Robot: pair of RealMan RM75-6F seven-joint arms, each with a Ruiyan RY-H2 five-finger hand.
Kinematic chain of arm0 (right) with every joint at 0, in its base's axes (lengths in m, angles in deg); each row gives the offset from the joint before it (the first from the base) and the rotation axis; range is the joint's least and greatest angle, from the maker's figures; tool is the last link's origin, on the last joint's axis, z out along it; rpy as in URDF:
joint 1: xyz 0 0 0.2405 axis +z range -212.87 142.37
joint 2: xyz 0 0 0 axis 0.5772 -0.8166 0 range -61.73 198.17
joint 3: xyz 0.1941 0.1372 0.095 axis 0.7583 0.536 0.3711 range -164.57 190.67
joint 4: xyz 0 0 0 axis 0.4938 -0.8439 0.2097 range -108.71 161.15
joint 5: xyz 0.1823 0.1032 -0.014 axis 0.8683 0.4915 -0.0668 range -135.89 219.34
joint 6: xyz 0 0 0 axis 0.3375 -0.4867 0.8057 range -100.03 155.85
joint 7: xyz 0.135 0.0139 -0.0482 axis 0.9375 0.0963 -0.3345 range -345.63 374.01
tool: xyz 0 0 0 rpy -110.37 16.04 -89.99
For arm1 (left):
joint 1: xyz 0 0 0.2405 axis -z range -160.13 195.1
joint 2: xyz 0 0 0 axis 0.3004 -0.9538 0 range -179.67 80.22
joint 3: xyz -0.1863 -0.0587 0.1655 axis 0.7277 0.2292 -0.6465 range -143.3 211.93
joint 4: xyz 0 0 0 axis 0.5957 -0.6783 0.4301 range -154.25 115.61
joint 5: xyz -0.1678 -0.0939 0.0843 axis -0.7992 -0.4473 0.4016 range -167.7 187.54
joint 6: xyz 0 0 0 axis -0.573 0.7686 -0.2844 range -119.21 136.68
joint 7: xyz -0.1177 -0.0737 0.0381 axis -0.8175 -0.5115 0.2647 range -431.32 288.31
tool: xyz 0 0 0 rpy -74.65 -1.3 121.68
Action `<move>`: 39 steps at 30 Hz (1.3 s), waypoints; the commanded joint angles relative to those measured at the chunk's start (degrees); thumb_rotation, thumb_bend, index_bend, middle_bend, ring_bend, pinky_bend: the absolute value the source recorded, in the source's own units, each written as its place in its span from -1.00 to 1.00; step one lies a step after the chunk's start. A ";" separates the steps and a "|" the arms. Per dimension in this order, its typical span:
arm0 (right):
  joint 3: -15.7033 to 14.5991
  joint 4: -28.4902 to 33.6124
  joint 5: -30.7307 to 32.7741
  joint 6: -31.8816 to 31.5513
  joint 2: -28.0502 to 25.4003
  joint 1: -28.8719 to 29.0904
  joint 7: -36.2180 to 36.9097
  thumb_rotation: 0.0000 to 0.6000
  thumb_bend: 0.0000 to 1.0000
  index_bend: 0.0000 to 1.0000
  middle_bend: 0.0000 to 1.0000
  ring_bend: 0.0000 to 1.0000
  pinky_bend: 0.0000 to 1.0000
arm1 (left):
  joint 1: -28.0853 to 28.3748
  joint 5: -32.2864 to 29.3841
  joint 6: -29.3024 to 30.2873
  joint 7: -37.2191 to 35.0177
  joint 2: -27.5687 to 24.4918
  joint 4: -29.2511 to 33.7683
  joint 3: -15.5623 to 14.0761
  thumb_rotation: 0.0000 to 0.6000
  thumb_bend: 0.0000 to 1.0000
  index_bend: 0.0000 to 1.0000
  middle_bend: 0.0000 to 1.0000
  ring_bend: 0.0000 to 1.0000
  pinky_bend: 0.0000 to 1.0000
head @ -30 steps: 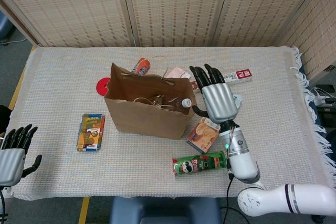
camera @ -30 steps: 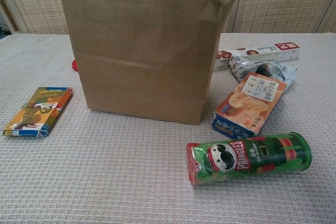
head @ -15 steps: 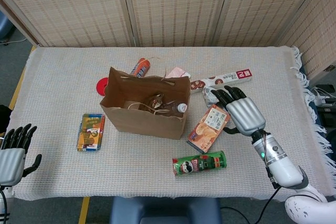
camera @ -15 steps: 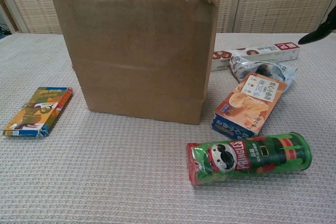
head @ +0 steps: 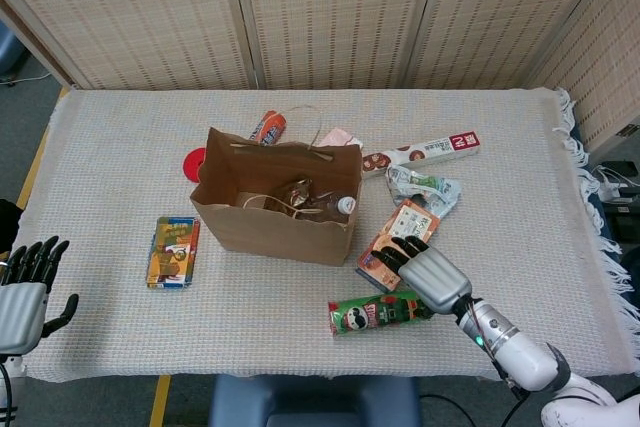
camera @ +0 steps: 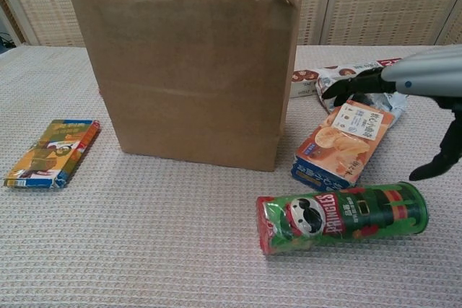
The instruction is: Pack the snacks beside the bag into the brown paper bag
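Even, soft light; sharp focus

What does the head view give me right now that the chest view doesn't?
Head view only: the bag's inside with a bottle, the left hand idle at the table's near-left corner, a red disc and an orange packet behind the bag. Chest view only: the brown paper bag's front face and the can's label up close. Both: the right hand open above the green Pringles can, the orange cracker box, and the colourful flat box.

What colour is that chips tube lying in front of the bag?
The chips tube is green, with a red end near the mascot face; clearest in the chest view.
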 commanded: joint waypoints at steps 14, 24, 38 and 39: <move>-3.02 -5.14 4.40 1.08 12.24 1.65 -7.25 1.00 -0.98 -0.97 -0.81 -0.91 -0.78 | 0.03 0.01 -0.05 0.09 -0.04 0.09 0.03 1.00 -0.23 -0.91 -1.00 -1.00 -1.00; -2.81 -9.32 11.37 -1.23 22.56 4.16 -14.04 1.00 -0.98 -0.89 -0.77 -0.86 -0.72 | 0.10 0.19 -0.24 -0.57 -0.23 -0.02 -0.04 1.00 -0.22 -0.91 -1.00 -1.00 -1.00; -2.94 -8.26 7.20 -6.84 23.73 3.16 -12.01 1.00 -0.29 0.34 0.18 0.24 0.27 | 0.22 0.32 -0.50 -1.20 -0.52 0.00 -0.11 1.00 -0.23 -0.91 -1.00 -1.00 -1.00; -2.81 -7.72 6.46 -7.24 23.02 2.95 -11.31 1.00 -0.29 0.35 0.19 0.25 0.27 | 0.22 0.32 -0.50 -1.18 -0.51 0.00 -0.11 1.00 -0.23 -0.91 -1.00 -1.00 -1.00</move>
